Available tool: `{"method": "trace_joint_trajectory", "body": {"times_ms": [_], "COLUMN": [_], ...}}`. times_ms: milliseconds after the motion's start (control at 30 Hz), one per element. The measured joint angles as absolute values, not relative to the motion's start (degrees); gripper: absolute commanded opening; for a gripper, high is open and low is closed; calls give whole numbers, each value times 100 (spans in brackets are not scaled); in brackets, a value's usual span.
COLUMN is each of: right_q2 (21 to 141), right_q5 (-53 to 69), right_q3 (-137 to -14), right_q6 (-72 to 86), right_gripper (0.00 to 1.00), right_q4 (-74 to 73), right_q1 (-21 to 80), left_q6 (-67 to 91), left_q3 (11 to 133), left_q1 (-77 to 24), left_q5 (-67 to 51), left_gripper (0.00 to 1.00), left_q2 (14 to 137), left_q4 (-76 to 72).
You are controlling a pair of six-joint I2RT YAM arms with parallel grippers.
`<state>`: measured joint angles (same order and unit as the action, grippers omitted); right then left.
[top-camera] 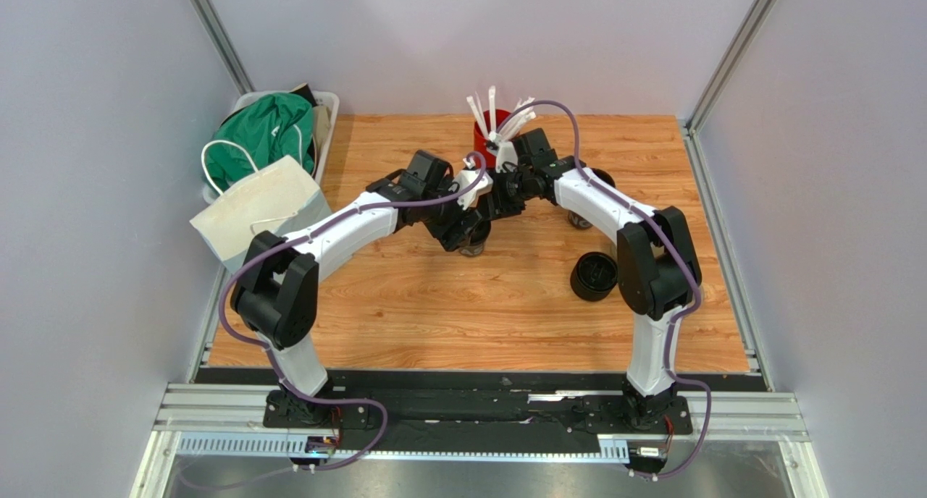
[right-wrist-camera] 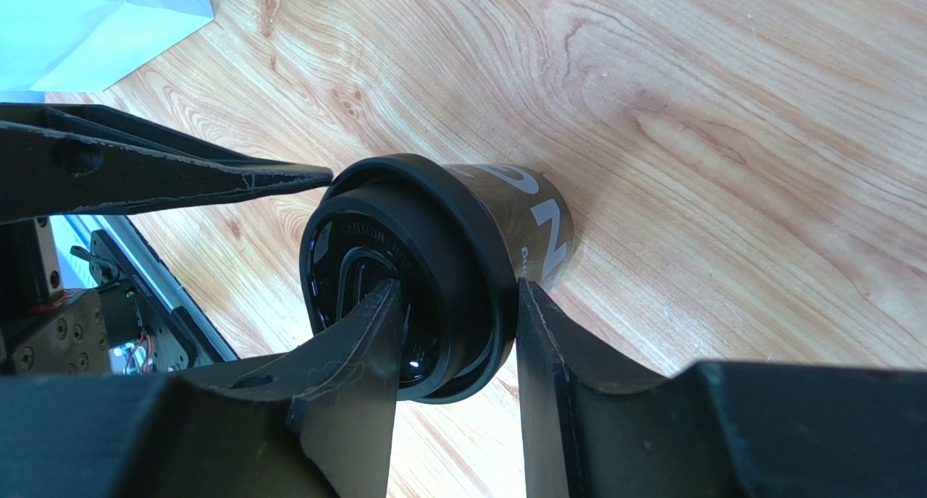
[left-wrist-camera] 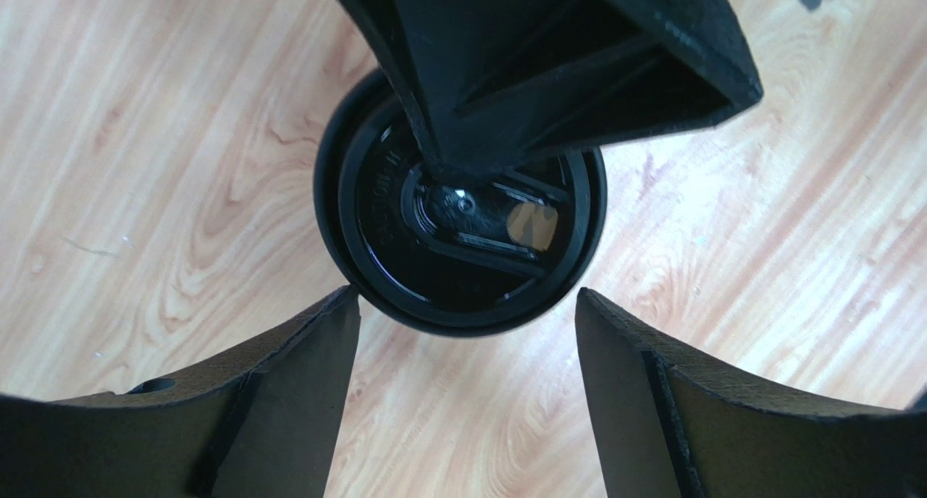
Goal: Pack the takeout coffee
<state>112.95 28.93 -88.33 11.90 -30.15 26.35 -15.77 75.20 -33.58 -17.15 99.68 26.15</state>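
Note:
A black takeout coffee cup (left-wrist-camera: 381,210) with a round black lid stands on the wooden table at the middle, under both grippers; it also shows in the top view (top-camera: 474,245) and the right wrist view (right-wrist-camera: 549,232). My right gripper (right-wrist-camera: 457,286) is shut on the lid's rim, one finger on the lid's top and the other against the cup's side. My left gripper (left-wrist-camera: 468,294) is open, its fingertips (left-wrist-camera: 337,324) just short of the cup on either side. A second black lidded cup (top-camera: 594,275) stands at the right, near the right arm.
A red cup of white straws (top-camera: 492,129) stands at the back, just behind the grippers. A white paper bag (top-camera: 261,210) stands at the left edge, with a bin of green cloth (top-camera: 272,129) behind it. Dark things (top-camera: 598,180) lie partly hidden behind the right arm.

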Motion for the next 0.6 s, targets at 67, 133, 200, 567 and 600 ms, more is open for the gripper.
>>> {"method": "trace_joint_trajectory", "body": {"times_ms": [67,133,200,567,600], "right_q2": [11295,11295,11299,11439,11487], "right_q5": [2897,2897,2897,3135,3194], "right_q3": [-8833,-8833,-8833,-9059,-9137], "right_q6": [1190,1190,1190,760,646], "right_gripper": [31,30,30,30,30], "right_q4": [-3017,-3020,-3017,-3203,-3273], "right_q1": [2633,2633,2633,2633,2633], "left_q6": [-1568,-1527,-1435,-854,-784], "left_q3": [7581,7640,7725,8377,8377], "left_q1": [-3308,-3240,-3120,-2397,-2340], "left_q5": [-1839,-2010,-2237,-3050,-3111], "left_gripper": [80,81,80,81,80], "left_q2": [9968,9968,9970,9968,9977], "left_q4": [2781,2963,3122,3221,3214]}}
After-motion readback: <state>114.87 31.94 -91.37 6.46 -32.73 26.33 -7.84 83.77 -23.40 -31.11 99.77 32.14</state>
